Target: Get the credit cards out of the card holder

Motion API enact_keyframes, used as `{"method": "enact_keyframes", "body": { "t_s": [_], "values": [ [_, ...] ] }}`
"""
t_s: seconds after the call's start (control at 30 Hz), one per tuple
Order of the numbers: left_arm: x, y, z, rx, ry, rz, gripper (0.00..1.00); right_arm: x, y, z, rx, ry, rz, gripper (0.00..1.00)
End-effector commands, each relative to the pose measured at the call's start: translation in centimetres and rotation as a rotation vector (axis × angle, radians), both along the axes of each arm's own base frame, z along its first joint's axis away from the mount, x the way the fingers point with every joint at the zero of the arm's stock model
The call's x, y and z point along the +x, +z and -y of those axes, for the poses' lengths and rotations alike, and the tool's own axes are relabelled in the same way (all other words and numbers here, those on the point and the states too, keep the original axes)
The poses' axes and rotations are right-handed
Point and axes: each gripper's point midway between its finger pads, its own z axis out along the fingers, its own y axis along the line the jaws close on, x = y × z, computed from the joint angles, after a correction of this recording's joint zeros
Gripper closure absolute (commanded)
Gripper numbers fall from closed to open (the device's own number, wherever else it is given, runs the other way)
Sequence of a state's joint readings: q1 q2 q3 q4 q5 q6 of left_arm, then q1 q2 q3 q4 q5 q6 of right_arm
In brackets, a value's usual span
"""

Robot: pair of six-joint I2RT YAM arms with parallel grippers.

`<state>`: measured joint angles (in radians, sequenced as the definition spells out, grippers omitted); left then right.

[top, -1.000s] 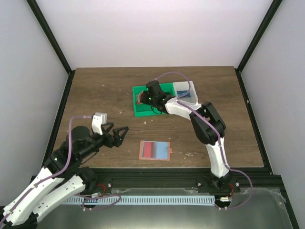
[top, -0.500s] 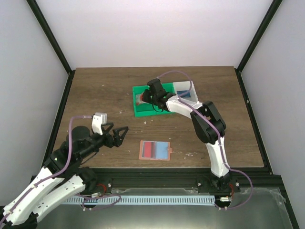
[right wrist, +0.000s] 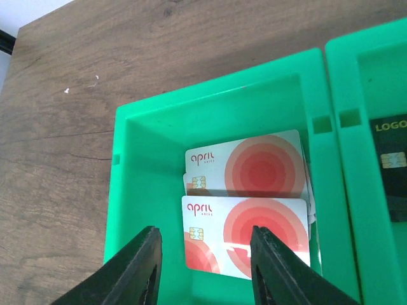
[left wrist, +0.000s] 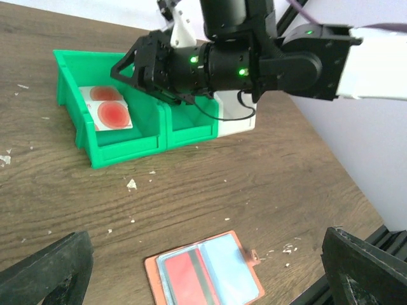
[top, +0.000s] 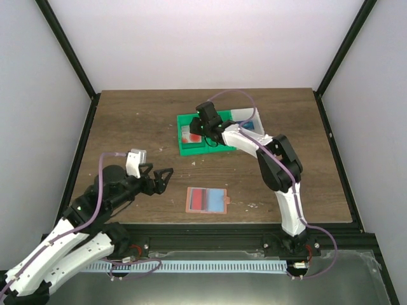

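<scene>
The card holder [top: 206, 200] lies open and flat on the table near the front; its blue-grey pockets [left wrist: 213, 273] show a red card with a dark stripe on the left. Two whitish-pink credit cards [right wrist: 245, 235] with red-orange rings lie stacked in the left compartment of the green bin [top: 191, 135]; the left wrist view shows them too [left wrist: 108, 109]. My right gripper [right wrist: 203, 232] hangs open just above them, holding nothing. It sits over the bin's left side [top: 200, 129]. My left gripper [top: 161, 173] stands wide open above the table left of the holder, empty [left wrist: 208, 234].
The green bin [right wrist: 137, 127] has a right compartment holding a dark card [right wrist: 391, 166]. A white bin [top: 249, 118] adjoins it on the right. Small white crumbs [left wrist: 131, 184] dot the wood. Black frame posts edge the table.
My right gripper has opened over the green bin and the card it carried now lies on the stack. The left arm has barely moved.
</scene>
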<state>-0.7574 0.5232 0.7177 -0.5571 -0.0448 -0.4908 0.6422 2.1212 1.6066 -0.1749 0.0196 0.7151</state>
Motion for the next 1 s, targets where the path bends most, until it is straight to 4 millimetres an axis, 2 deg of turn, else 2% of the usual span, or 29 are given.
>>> {"method": "enact_keyframes", "body": {
  "t_s": [0.0,0.13,0.23,0.37,0.47,0.6,0.7,0.77,0.83,0.87,0.97],
  "values": [
    [0.1,-1.0,0.3,0.031,-0.009,-0.023,0.0,0.7,5.6,0.9,-0.007,0.005,0.098,0.58],
    [0.5,-1.8,0.5,0.06,0.003,-0.053,0.0,-0.2,7.0,1.2,-0.023,0.039,0.11,0.57],
    [1.0,-2.6,0.5,0.087,0.022,-0.081,0.0,-1.6,8.0,1.5,-0.024,0.08,0.114,0.57],
    [1.3,-3.0,0.6,0.105,0.023,-0.096,0.04,-3.3,8.4,2.1,-0.036,0.132,0.125,0.64],
    [1.3,-2.7,0.5,0.096,0.03,-0.084,0.05,-3.8,7.6,2.0,-0.084,0.161,0.125,0.68],
    [1.5,-2.7,0.6,0.098,0.038,-0.087,0.2,-4.6,6.3,2.0,-0.115,0.165,0.085,0.68],
    [2.1,-2.9,0.3,0.128,0.07,-0.112,0.22,-5.3,6.8,1.5,-0.068,0.176,0.09,0.68],
    [2.6,-3.0,-0.1,0.136,0.1,-0.126,0.23,-6.0,6.5,0.4,-0.057,0.209,0.096,0.7],
    [3.0,-3.4,-0.4,0.124,0.114,-0.149,0.23,-6.7,5.2,-0.8,-0.096,0.233,0.08,0.76],
    [3.0,-3.7,-0.2,0.111,0.102,-0.17,0.23,-6.8,3.9,-1.2,-0.13,0.236,0.059,0.79],
    [3.2,-4.7,0.1,0.075,0.082,-0.229,0.24,-6.7,1.9,-1.7,-0.201,0.236,0.032,0.86]
  ]
}}
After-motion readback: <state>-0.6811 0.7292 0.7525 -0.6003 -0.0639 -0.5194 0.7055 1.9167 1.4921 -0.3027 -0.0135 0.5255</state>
